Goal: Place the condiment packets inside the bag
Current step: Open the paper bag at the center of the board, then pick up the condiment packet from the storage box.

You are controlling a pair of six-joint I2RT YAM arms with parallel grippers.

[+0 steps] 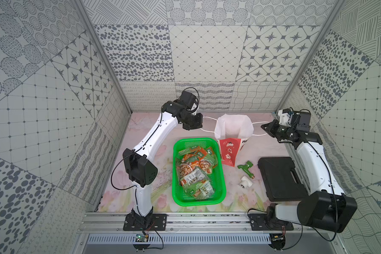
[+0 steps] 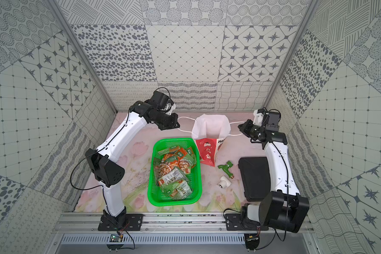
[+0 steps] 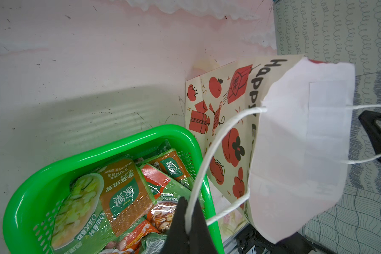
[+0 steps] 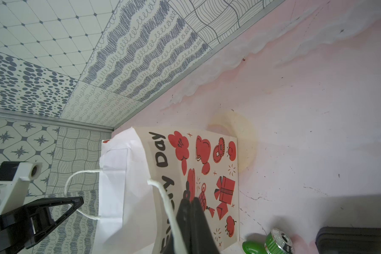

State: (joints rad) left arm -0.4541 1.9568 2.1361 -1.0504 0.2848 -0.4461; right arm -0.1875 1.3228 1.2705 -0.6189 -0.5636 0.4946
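The bag stands upright to the right of the basket's back end, its white mouth pulled wide. My left gripper is shut on the bag's left cord handle, which runs between its fingers. My right gripper is shut on the right cord handle, which runs down along its fingers. Both cords are stretched out sideways. Several condiment packets, green and orange, lie piled in the green mesh basket. I cannot see the bottom inside the bag.
A green tap, a small white fitting and a black case lie right of the basket. Patterned walls close in the back and both sides. A metal rail runs along the front.
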